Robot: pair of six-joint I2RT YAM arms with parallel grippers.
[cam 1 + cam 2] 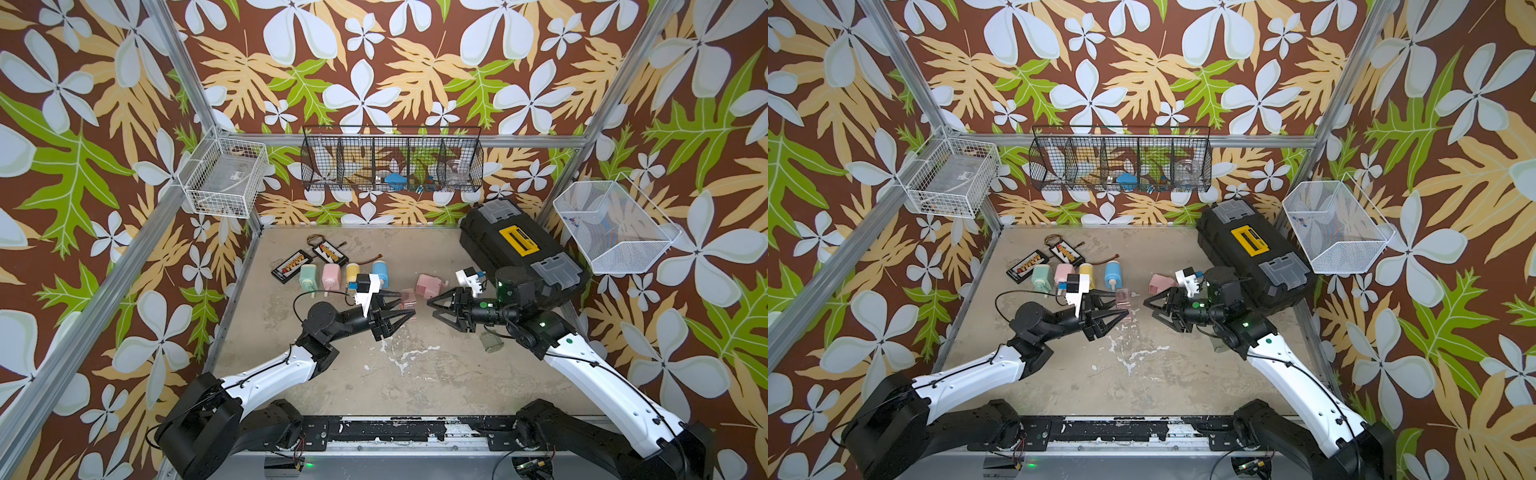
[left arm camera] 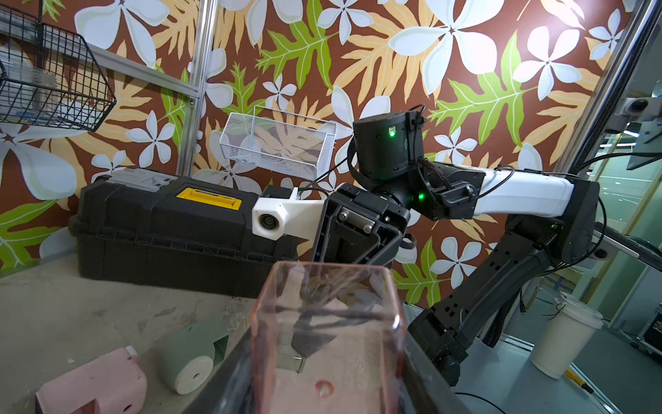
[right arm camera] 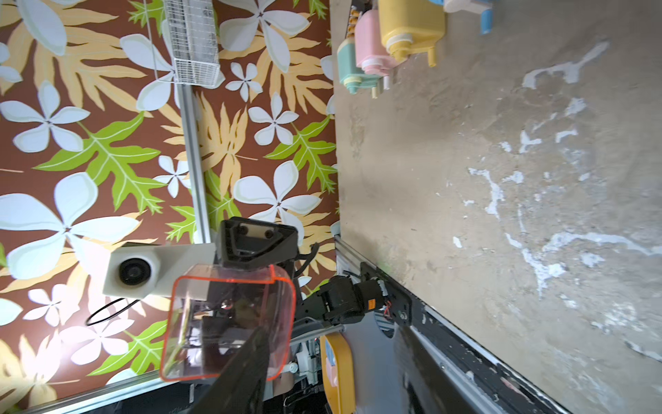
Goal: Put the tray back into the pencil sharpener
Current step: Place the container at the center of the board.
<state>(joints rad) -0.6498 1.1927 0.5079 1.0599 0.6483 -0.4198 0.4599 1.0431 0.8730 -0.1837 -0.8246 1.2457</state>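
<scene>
The tray [image 1: 407,300] is a clear, pink-tinted box, raised well above the table in both top views. My left gripper [image 1: 401,306] is shut on the tray, with a finger along each side of it [image 2: 326,333]. The pink pencil sharpener [image 1: 428,286] stands on the table just right of the tray [image 1: 1122,300] and behind my right gripper [image 1: 433,306]. That gripper is open and empty, its fingertips facing the tray across a small gap. In the right wrist view the tray [image 3: 229,322] shows past one finger [image 3: 247,372]. The sharpener [image 2: 93,387] also shows in the left wrist view.
A row of green [image 1: 308,276], pink [image 1: 331,276], yellow [image 1: 352,272] and blue [image 1: 380,270] sharpeners lies at the back left beside two black boards [image 1: 291,264]. A black toolbox [image 1: 519,249] fills the back right. A grey-green item [image 1: 490,341] lies under my right arm.
</scene>
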